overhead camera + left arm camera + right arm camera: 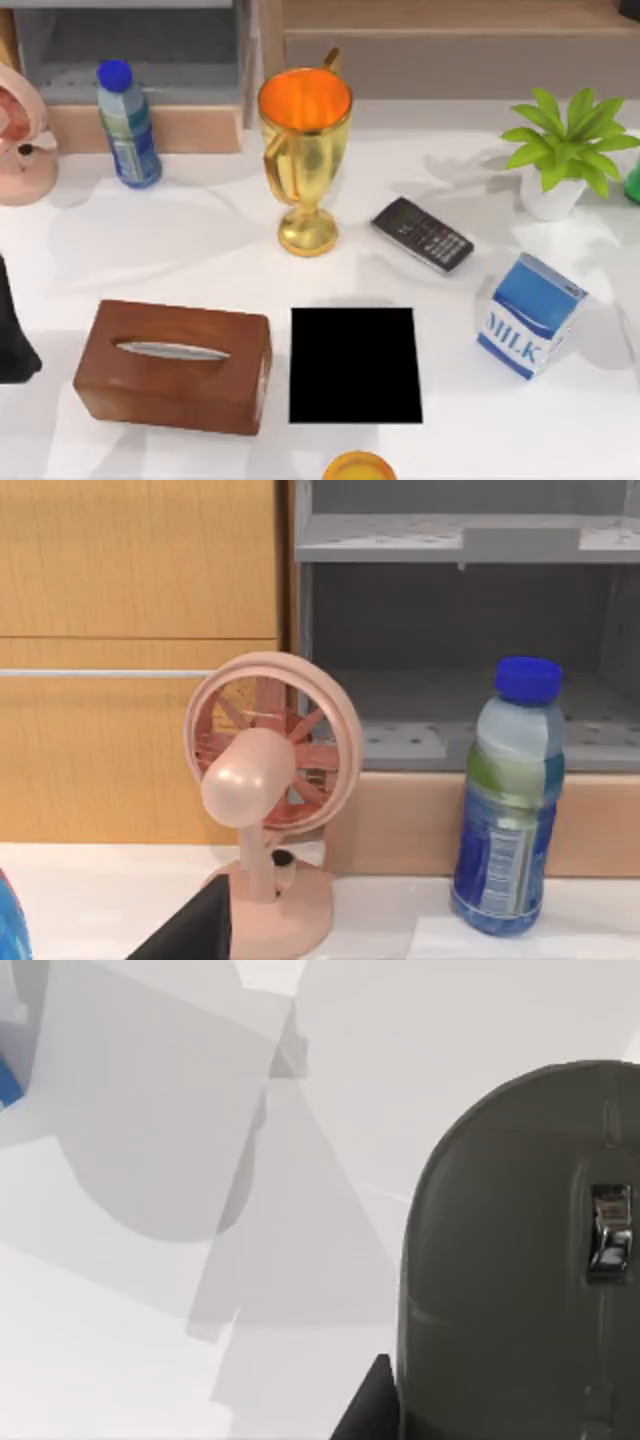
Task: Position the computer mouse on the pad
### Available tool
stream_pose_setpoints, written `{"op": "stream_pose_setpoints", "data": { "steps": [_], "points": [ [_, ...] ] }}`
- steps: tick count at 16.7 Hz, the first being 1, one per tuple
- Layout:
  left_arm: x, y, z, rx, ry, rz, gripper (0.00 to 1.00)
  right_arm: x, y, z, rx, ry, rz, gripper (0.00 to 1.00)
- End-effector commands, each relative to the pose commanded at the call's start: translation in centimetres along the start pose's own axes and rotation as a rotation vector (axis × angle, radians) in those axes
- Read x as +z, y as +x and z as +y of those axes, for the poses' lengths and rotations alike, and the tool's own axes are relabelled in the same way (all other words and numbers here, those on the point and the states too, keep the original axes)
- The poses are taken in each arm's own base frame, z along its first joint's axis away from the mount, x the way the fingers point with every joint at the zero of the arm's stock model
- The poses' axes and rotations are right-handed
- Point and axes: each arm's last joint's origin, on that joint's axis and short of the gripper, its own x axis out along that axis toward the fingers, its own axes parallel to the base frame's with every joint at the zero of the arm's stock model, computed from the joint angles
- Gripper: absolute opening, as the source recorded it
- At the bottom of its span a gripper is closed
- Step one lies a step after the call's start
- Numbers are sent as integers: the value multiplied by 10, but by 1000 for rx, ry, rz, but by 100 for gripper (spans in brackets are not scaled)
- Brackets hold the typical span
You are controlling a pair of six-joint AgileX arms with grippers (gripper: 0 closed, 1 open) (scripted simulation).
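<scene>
While seen close from right wrist view: smooth dark grey oval computer mouse [520,1260] on white desk [200,250], beside dark fingertip [368,1405] | flat black rectangular pad [355,365] near desk's front edge, bare, just beside brown wooden tissue box [172,365] | right grip state: cannot tell | left arm at desk's left edge, finger state: cannot tell

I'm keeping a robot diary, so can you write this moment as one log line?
pad: bare, beside tissue box | computer mouse: close under right wrist camera, on white table, not on pad | step: placing not done
</scene>
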Motion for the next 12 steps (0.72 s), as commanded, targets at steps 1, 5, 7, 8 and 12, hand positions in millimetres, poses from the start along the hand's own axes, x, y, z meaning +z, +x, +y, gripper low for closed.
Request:
{"op": "stream_pose_setpoints", "data": {
  "steps": [1,5,7,8,12],
  "points": [
    [0,0,0,0,0,0,100,5,-3,6,6,9,-9,0],
    [0,0,0,0,0,0,100,34,-25,52,38,83,-73,0],
    [0,0,0,0,0,0,100,47,-39,85,61,135,-112,0],
    [0,0,0,0,0,0,100,52,-46,104,73,161,-131,0],
    [0,0,0,0,0,0,100,63,-51,185,116,252,-144,0]
  ]
}}
